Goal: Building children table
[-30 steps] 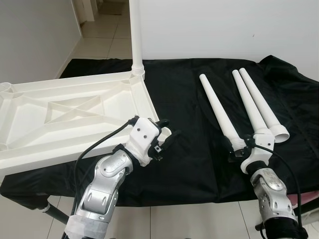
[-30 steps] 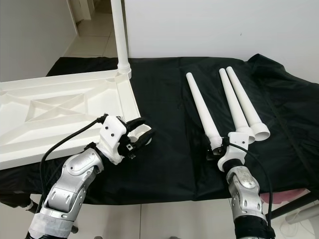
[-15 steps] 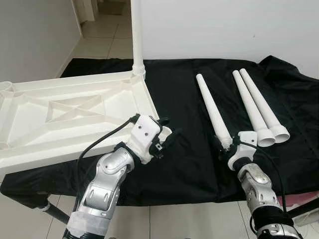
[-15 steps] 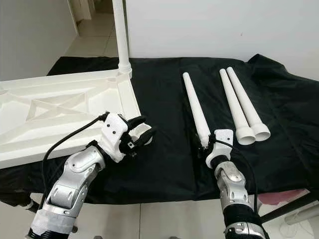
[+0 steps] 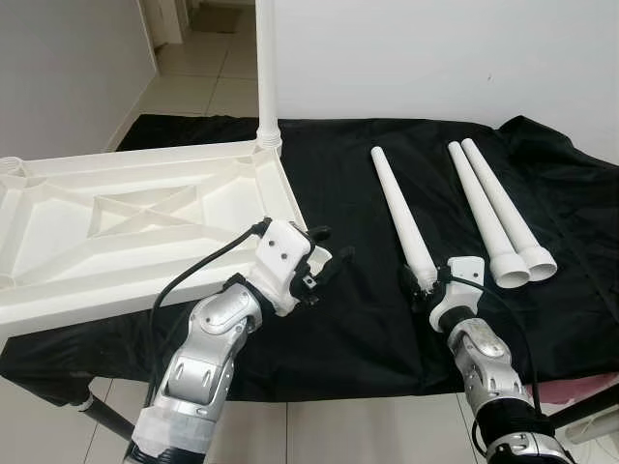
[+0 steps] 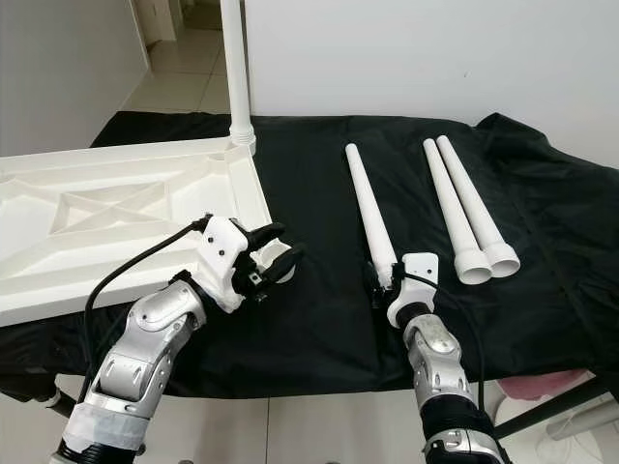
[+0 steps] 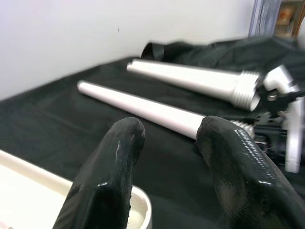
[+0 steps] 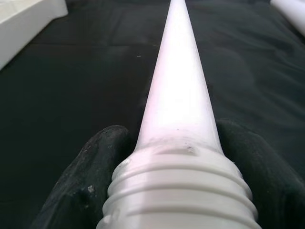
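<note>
White leg [image 5: 401, 217] flat on cloth

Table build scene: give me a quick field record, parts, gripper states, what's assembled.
tabletop: white tabletop lies upside down on the black cloth, left side
fitted leg: one leg stands upright in the far corner socket
held leg: loose leg lies on the cloth, threaded end toward the robot
spare legs: two legs lie side by side at the right
right gripper: right gripper shut on the threaded end of the held leg
left gripper: left gripper open at the tabletop's near corner, holding nothing
</note>
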`<state>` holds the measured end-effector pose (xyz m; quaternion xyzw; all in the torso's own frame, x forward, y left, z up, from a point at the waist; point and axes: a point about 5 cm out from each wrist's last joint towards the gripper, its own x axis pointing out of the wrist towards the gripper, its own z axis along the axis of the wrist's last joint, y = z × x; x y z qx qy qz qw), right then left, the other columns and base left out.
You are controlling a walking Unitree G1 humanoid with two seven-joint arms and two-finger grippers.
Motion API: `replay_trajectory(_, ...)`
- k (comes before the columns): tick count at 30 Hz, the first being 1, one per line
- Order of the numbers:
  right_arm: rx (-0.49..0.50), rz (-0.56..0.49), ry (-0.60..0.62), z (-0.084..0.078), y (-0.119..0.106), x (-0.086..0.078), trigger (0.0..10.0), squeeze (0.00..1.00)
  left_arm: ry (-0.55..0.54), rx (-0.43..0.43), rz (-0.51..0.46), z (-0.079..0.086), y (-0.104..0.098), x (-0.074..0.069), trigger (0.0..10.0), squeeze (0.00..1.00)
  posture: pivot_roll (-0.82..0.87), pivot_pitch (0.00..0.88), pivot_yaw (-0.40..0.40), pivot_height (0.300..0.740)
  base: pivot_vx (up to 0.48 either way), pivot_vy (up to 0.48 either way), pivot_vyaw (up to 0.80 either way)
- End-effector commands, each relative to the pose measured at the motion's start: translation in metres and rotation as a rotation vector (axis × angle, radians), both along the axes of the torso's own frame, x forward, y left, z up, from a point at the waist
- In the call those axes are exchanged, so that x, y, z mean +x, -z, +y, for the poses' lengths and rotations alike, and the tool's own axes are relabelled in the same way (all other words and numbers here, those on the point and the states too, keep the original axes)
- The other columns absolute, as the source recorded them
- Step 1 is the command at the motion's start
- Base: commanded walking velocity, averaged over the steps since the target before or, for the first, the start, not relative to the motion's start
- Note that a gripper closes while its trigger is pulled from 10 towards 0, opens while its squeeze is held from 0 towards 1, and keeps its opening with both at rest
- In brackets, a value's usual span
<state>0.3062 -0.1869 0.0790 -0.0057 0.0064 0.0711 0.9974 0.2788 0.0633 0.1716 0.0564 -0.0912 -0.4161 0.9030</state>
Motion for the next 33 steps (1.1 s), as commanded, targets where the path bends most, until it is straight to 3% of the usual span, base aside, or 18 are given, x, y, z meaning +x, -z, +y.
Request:
replay_trajectory(1, -0.027, -0.027, -0.013, 0.007, -0.002, -0.001, 10.0, 0.0, -0.052, 0.019, 0.011, -0.001, 0.003, 0.004, 10.0, 0.0, 0.0, 0.0, -0.034, 0.74, 0.0, 0.0, 0.0)
replay_trajectory(3, -0.021, -0.074, 0.023, 0.013, -0.011, 0.002, 10.0, 0.0, 0.027, -0.015, 0.044, -0.006, 0.0, 0.006, 10.0, 0.0, 0.0, 0.0, -0.035, 0.74, 0.0, 0.0, 0.0)
replay_trajectory(6, -0.02, -0.092, 0.036, 0.012, -0.014, 0.003, 10.0, 0.0, 0.06, -0.034, 0.063, -0.008, -0.002, 0.007, 10.0, 0.0, 0.0, 0.0, -0.033, 0.74, 0.0, 0.0, 0.0)
replay_trajectory(7, -0.002, -0.142, 0.052, 0.013, -0.022, 0.003, 10.0, 0.0, 0.091, -0.065, 0.095, -0.008, -0.004, 0.01, 10.0, 1.0, -0.01, 0.0, -0.031, 0.74, 0.0, 0.0, 0.0)
replay_trajectory(8, 0.014, -0.195, 0.057, 0.014, -0.031, 0.003, 10.0, 0.0, 0.113, -0.09, 0.117, -0.009, -0.008, 0.013, 10.0, 1.0, -0.01, 0.0, -0.03, 0.74, 0.0, 0.0, 0.0)
replay_trajectory(12, 0.025, -0.23, 0.06, 0.015, -0.036, 0.003, 10.0, 0.0, 0.127, -0.106, 0.131, -0.009, -0.01, 0.015, 10.0, 1.0, -0.01, 0.0, -0.03, 0.74, 0.0, 0.0, 0.0)
replay_trajectory(13, 0.017, -0.327, 0.051, 0.021, -0.05, 0.0, 10.0, 0.0, 0.168, -0.164, 0.189, -0.008, -0.021, 0.023, 10.0, 1.0, -0.01, 0.0, -0.026, 0.74, 0.0, 0.0, 0.0)
replay_trajectory(19, -0.004, -0.406, 0.04, 0.031, -0.062, -0.005, 10.0, 0.0, 0.177, -0.221, 0.272, -0.007, -0.035, 0.036, 10.0, 0.99, -0.02, 0.0, -0.026, 0.74, 0.0, 0.0, 0.0)
replay_trajectory(20, -0.01, -0.446, 0.029, 0.038, -0.07, -0.006, 10.0, 0.0, 0.195, -0.27, 0.344, -0.008, -0.045, 0.044, 10.0, 0.0, -0.02, 0.0, -0.026, 0.74, 0.0, 0.0, 0.0)
replay_trajectory(24, -0.026, -0.493, 0.02, 0.043, -0.08, -0.006, 10.0, 0.0, 0.224, -0.315, 0.407, -0.008, -0.054, 0.051, 10.0, 0.0, -0.02, 0.0, -0.024, 0.74, 0.0, 0.0, 0.0)
replay_trajectory(27, -0.044, -0.567, 0.011, 0.048, -0.097, -0.003, 10.0, 0.0, 0.276, -0.425, 0.419, -0.004, -0.074, 0.061, 10.0, 0.0, -0.02, 0.0, -0.024, 0.74, 0.0, 0.0, 0.0)
replay_trajectory(33, -0.101, -0.698, -0.047, 0.06, -0.128, -0.002, 10.0, 0.0, 0.337, -0.424, 0.433, -0.005, -0.093, 0.071, 10.0, 0.0, -0.03, 0.0, -0.022, 0.74, 0.0, 0.0, 0.0)
